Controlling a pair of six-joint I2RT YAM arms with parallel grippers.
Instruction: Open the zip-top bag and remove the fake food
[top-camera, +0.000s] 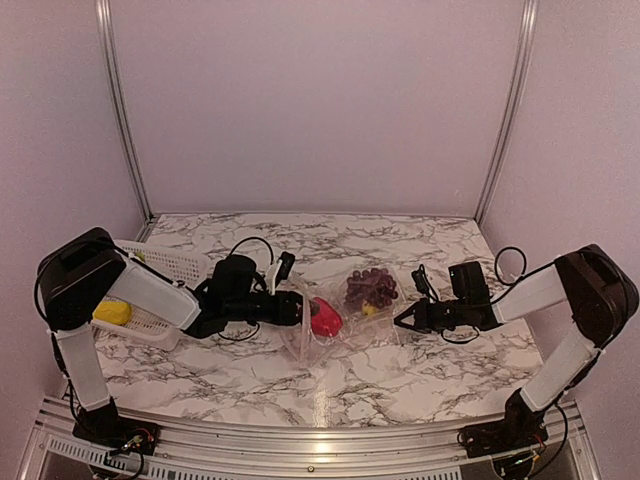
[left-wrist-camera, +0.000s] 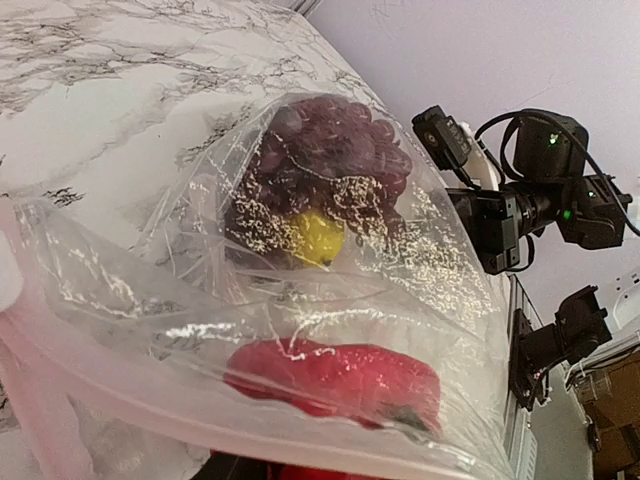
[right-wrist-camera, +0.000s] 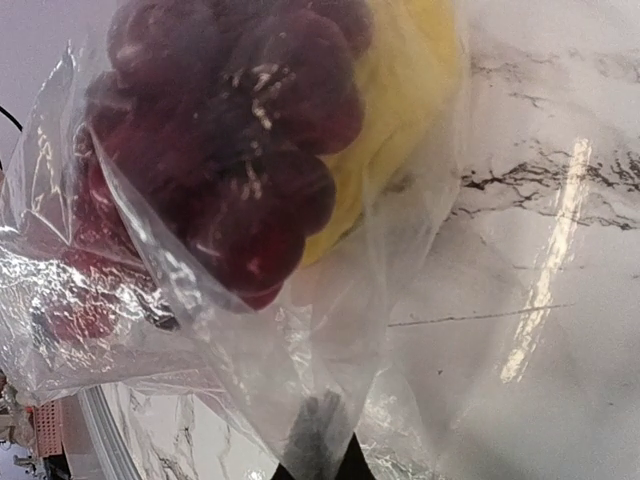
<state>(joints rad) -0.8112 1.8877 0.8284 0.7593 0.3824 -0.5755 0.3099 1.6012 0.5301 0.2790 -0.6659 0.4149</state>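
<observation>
Top external view shows you the whole table: the zip-top bag lies near the middle, between the 2 arms. Only this view shows the white basket by the left edge, with a yellow piece in it. Left wrist view looks through the plastic: a red piece sits by the bag's mouth, and purple grapes with a second yellow piece lie deeper in. The left gripper is at the bag's mouth, right by the red piece; you cannot tell how wide its fingers are. Right wrist view shows the right gripper pinched tight on the bag's end nearest the right edge.
</observation>
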